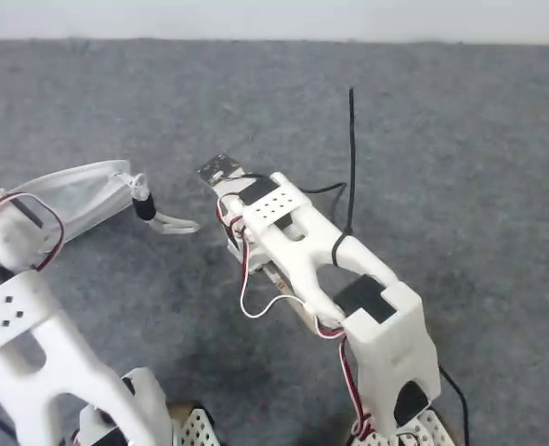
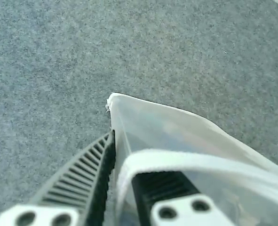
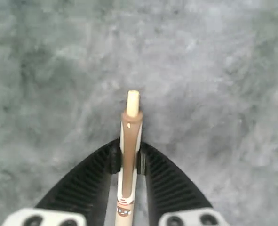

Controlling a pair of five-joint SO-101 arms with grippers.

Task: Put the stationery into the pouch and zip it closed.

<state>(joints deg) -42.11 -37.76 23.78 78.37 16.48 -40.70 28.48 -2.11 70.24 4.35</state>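
Observation:
My left gripper (image 2: pixel 122 157) is shut on the rim of a translucent pouch (image 2: pixel 176 136), holding it above the grey carpet. In the high view the pouch (image 1: pixel 79 197) hangs at the left, with a black-and-white strap hanging from its end. My right gripper (image 3: pixel 129 147) is shut on a brown and cream pen (image 3: pixel 131 125), whose push-button end points away from the wrist over bare carpet. The right arm (image 1: pixel 283 223) stands mid-table, just right of the pouch's mouth, and covers its own fingers from above.
Grey carpet (image 1: pixel 441 139) covers the whole table. A black cable (image 1: pixel 351 158) rises from the right arm. A small pale piece (image 1: pixel 174 223) is the end of the pouch's strap. Open carpet lies at the back and right.

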